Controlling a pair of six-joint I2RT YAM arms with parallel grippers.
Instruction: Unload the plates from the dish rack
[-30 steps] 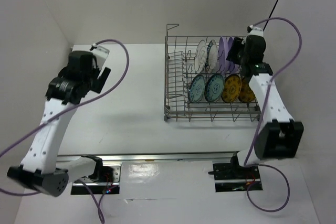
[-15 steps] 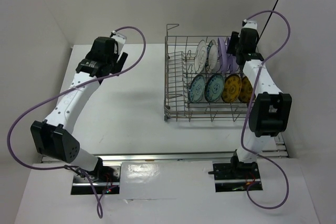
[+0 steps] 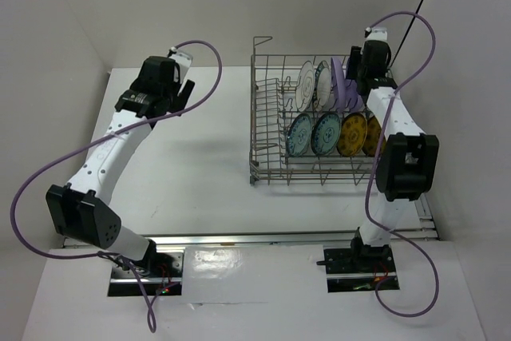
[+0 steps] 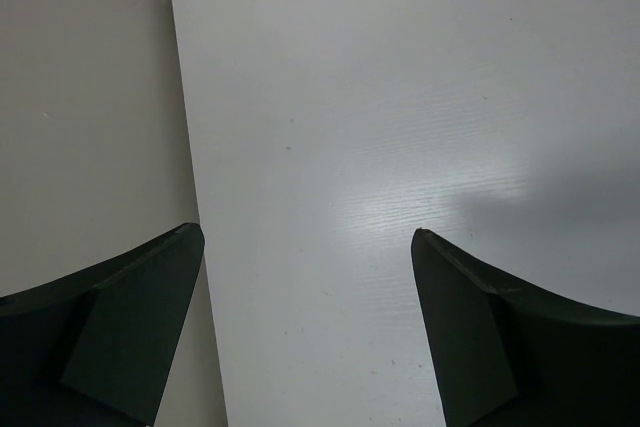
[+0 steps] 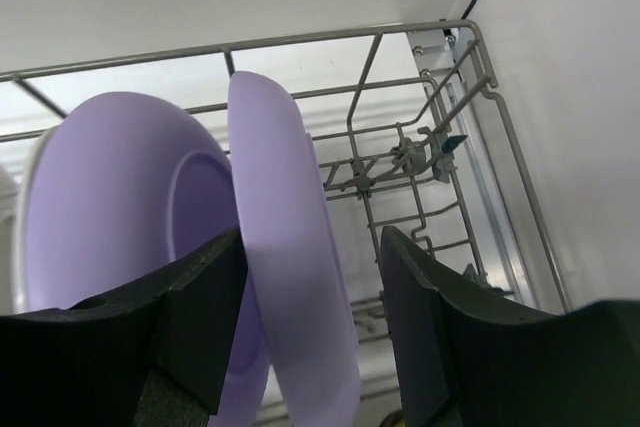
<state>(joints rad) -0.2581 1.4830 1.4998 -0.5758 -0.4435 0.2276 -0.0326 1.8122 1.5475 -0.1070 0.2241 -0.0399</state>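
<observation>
White table (image 3: 200,157) bears the grey wire rack (image 3: 319,181); half-open right hand (image 5: 310,237) straddles a plain lavender plate (image 5: 270,147).

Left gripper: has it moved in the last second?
Yes. The left gripper has swung away from the left wall, toward the dish rack and farther from the arm bases.

Plain lavender plates (image 5: 290,267); patterned teal plates (image 3: 301,133); grey dish rack (image 3: 267,129).

Left gripper (image 4: 305,235) spread; right gripper (image 5: 310,245) parted, outstretched.
</observation>
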